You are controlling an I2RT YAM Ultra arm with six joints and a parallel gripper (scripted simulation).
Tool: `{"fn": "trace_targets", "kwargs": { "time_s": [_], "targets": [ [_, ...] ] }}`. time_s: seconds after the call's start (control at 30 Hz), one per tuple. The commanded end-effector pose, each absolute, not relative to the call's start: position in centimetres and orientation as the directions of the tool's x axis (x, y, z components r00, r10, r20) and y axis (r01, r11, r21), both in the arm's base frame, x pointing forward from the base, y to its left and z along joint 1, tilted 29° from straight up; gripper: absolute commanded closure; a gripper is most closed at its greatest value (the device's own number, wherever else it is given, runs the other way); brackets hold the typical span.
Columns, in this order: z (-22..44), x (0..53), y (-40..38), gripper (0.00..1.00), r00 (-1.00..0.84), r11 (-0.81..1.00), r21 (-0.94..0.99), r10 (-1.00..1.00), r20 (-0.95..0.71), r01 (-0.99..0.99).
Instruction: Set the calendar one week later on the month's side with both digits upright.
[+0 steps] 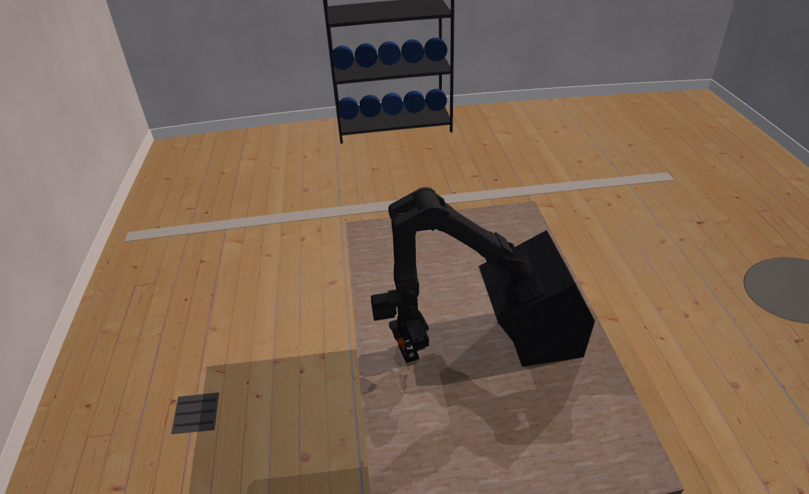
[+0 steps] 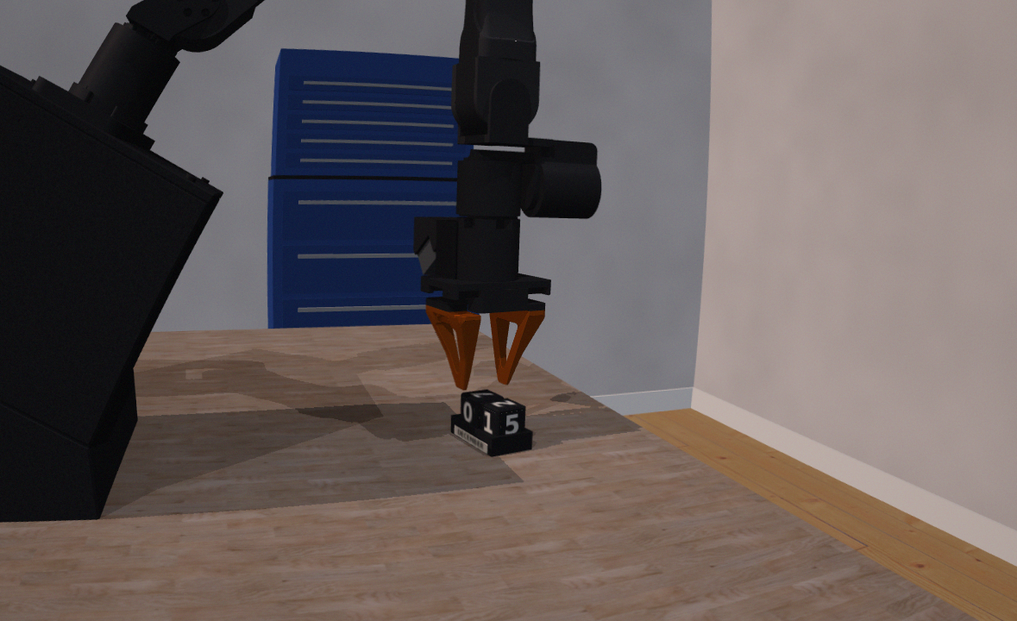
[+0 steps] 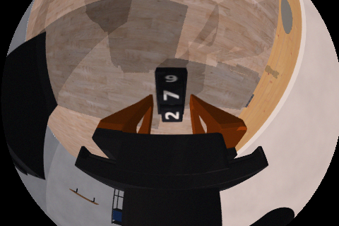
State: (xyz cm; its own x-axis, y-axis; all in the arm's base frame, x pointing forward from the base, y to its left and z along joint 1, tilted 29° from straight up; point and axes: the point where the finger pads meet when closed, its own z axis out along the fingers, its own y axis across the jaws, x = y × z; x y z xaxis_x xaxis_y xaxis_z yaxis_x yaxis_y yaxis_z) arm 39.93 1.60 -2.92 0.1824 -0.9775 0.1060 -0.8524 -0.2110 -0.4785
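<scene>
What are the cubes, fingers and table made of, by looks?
Cubes: matte black, likely plastic or painted wood, white printed digits. Fingers: orange, open triangular frames, probably moulded plastic. Table: pale wood-grain planks, low sheen, possibly laminate.

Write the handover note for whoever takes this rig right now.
Gripper: part open, holding nothing, poised just above the cubes.
Calendar: both cubes stand side by side in the tray, flat on the table. Exterior view shows 0 on the left cube and 1, 5 on the right cube; tops show 7 and 2 in the wrist view.
Done: no grasp yet.
Left: confirm the month side, set the date a week later, release.
</scene>
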Motion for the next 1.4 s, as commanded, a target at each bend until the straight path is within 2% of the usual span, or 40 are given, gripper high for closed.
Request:
{"fn": "trace_targets", "kwargs": {
  "time_s": [0.0, 1.37],
  "targets": [
    [-2.6, 40.1, 1.7, 0.55, 0.182, -0.211, -0.486, -0.977, 0.106, -0.848],
    [-5.1, 41.4, 1.7, 0.55, 0.182, -0.211, -0.486, -0.977, 0.106, -0.848]
  ]
}}
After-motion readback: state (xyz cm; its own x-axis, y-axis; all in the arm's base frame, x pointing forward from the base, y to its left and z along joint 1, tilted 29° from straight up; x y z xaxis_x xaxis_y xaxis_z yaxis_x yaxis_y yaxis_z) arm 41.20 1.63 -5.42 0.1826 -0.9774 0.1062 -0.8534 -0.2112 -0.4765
